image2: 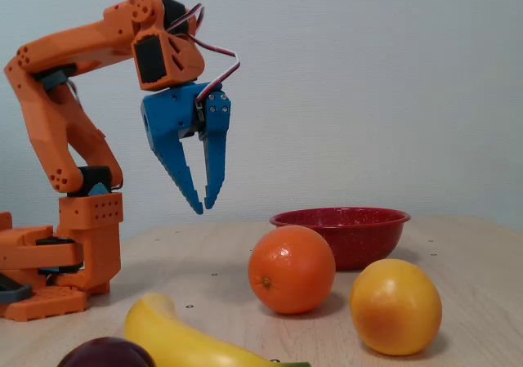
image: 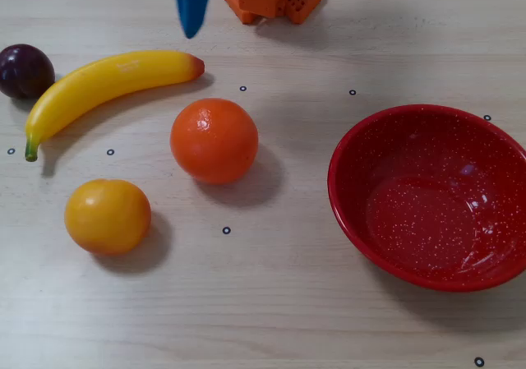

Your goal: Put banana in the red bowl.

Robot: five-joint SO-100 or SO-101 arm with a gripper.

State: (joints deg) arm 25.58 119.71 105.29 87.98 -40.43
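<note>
Banana (image: pixel 103 85) lies on table, below raised tool (image2: pixel 204 206).

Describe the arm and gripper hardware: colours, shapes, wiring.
The arm is orange plastic, blocky segments with round bolt holes and small perforated panels, with black motor housings at the joints. The gripper is blue, two long tapering fingers with toothed inner edges. Thin red, white and black wires loop from wrist to gripper. No markings visible.

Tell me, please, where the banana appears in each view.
Overhead view: the banana lies upper left, tip toward the orange.
Fixed view: the banana is at the bottom edge, partly cut off, near the camera.
Shared landmark: the orange, between banana and red bowl.
</note>
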